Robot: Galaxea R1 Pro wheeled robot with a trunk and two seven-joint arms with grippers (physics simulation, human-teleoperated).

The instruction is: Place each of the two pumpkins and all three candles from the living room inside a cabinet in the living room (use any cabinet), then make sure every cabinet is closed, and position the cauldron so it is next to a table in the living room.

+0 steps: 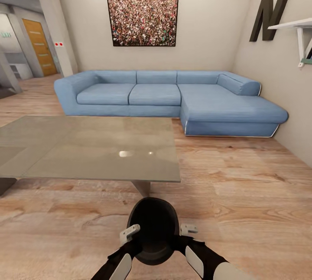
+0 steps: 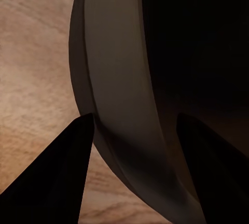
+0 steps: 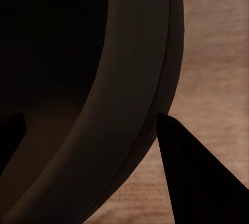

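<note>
Just off the glass table's (image 1: 91, 150) near edge, both end effectors, left (image 1: 130, 233) and right (image 1: 188, 229), are clamping the cauldron's (image 1: 152, 236) rim from opposite sides, sharing its bulk for setting down beside it.

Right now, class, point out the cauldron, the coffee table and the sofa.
cauldron (image 1: 152, 223), head view, dark inside of its open mouth.
coffee table (image 1: 86, 150), head view, bare glossy top.
sofa (image 1: 154, 94), head view, middle seat cushion.
</note>
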